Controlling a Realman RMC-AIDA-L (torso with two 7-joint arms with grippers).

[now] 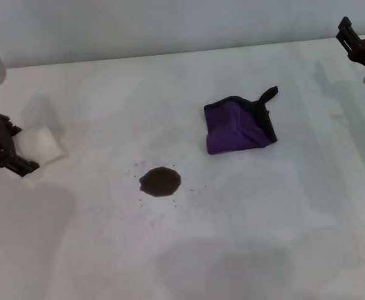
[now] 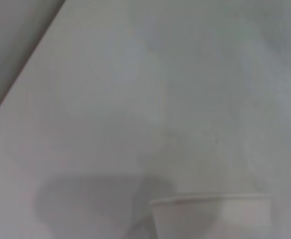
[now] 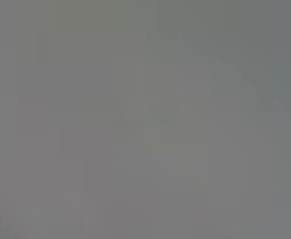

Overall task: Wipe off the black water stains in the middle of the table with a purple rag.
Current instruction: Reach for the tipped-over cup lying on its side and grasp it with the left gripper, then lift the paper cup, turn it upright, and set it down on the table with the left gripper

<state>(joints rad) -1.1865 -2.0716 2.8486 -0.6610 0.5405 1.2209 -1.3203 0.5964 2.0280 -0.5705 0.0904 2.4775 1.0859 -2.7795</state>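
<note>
The black water stains (image 1: 160, 181) form a small dark brown blotch with tiny specks around it, near the middle of the white table (image 1: 245, 237). The purple rag (image 1: 239, 127) lies crumpled to the stain's right and farther back, its black loop tab pointing to the far right. My left gripper (image 1: 7, 149) is low at the table's left edge, far from the rag. My right gripper (image 1: 359, 44) is raised at the far right corner, partly out of frame. The right wrist view shows only plain grey.
A white paper cup (image 1: 42, 142) is right beside my left gripper at the left edge; its rim also shows in the left wrist view (image 2: 210, 211). The table's far edge meets a grey wall (image 1: 170, 25).
</note>
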